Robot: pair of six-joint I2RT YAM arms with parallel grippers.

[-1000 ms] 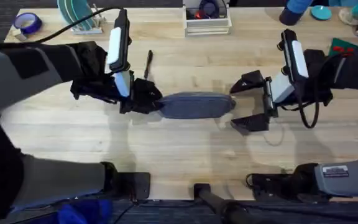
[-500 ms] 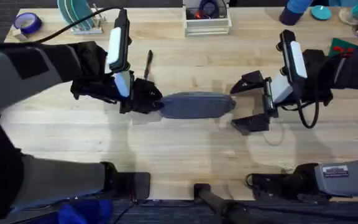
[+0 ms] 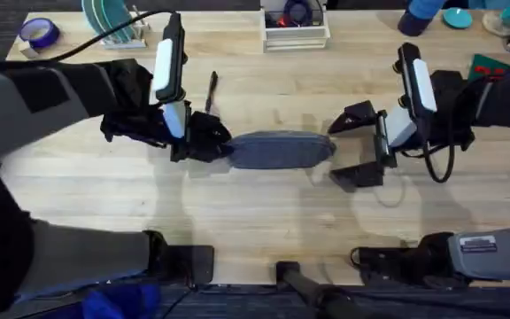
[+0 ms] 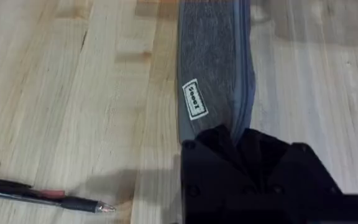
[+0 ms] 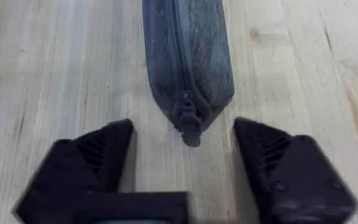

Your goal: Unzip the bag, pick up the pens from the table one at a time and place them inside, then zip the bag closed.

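Bag [image 3: 280,150] lying lengthwise mid-worktop [image 3: 255,221], still zipped, its left end pinched in the closed left end effector [image 3: 215,142], its zip pull [image 5: 188,118] sitting between, but untouched by, the wide-open fingers of the right end effector [image 3: 357,146], which holds nothing. Likely to go wrong at the pull: small and low against the wood, easily missed or caught together with fabric, so the zip jams or the whole bag drags right out of the left pinch. Pen [image 3: 211,90] lying just beyond the left end effector, at risk of being knocked.
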